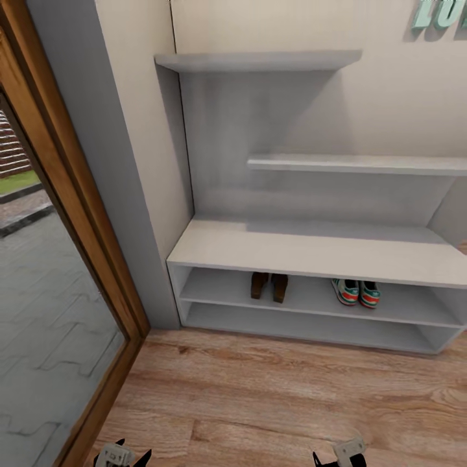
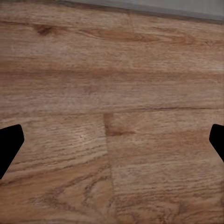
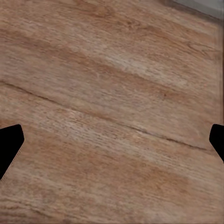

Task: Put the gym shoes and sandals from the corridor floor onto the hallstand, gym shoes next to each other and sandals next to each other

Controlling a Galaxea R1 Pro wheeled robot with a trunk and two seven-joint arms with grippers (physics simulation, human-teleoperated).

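Shoes were what I was after, and nearest me both claws hung low over the corridor floor (image 1: 272, 402): my left claw (image 1: 121, 456) and my right claw (image 1: 338, 456) each had their dark fingers spread wide, with only bare wood planks between them in the wrist views, so I held nothing and touched nothing. Beyond that stretch of floor stood the hallstand (image 1: 311, 250). On its upper open shelf level, under the bench top, I saw the two sandals (image 1: 270, 286) side by side, and well to their right the two gym shoes (image 1: 356, 292), also side by side. I judged all four to be off the floor and paired as asked, so the placing looked done; my next move called only for checking and keeping both arms clear of the rack.
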